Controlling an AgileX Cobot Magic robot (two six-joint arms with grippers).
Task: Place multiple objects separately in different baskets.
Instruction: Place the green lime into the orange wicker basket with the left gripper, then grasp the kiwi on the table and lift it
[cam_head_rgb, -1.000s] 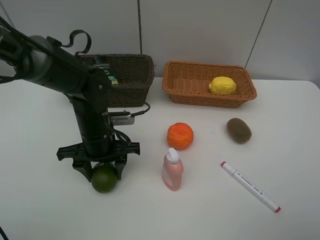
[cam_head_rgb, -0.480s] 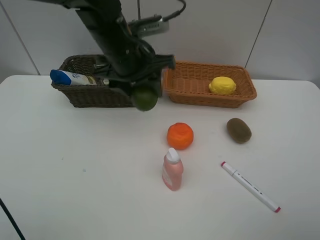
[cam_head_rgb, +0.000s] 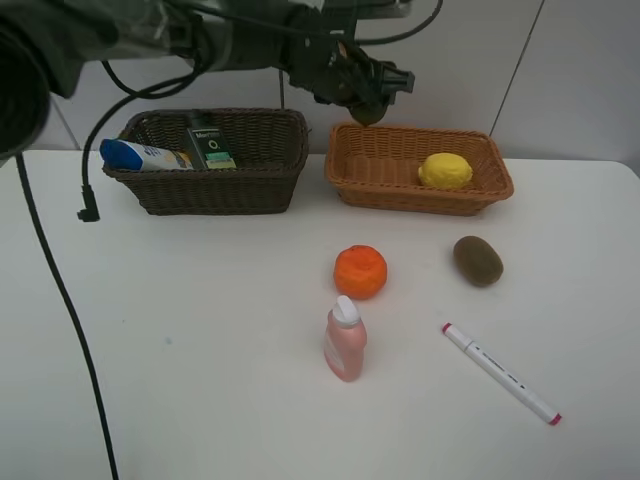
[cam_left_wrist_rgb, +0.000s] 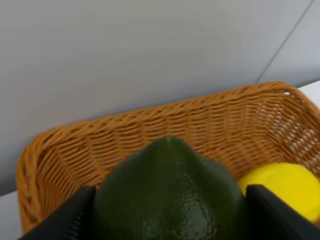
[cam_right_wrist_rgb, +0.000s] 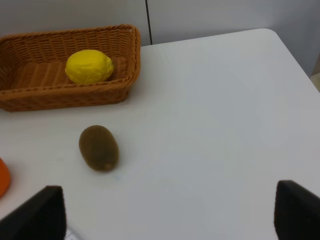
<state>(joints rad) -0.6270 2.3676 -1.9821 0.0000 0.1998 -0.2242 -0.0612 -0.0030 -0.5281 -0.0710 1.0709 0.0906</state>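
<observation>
Nearest: marker (cam_head_rgb: 500, 373); then pink bottle (cam_head_rgb: 345, 342), orange (cam_head_rgb: 360, 271), kiwi (cam_head_rgb: 478, 260), well apart; open counter (cam_head_rgb: 150, 380) at left. Right wrist view alone: right claw (cam_right_wrist_rgb: 170, 202) spread, released. Left wrist view alone: left claw (cam_left_wrist_rgb: 170, 215) grasping lime (cam_left_wrist_rgb: 167, 175) above tan basket (cam_left_wrist_rgb: 75, 145), lemon (cam_left_wrist_rgb: 282, 187) inside.

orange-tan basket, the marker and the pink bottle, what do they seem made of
Orange-tan basket: woven wicker or rattan by the look, matte; interlaced strands show along its walls. Marker: probably smooth plastic, white barrel with red tips. Pink bottle: likely plastic, slightly glossy, with a paler cap; the look leaves it open.
</observation>
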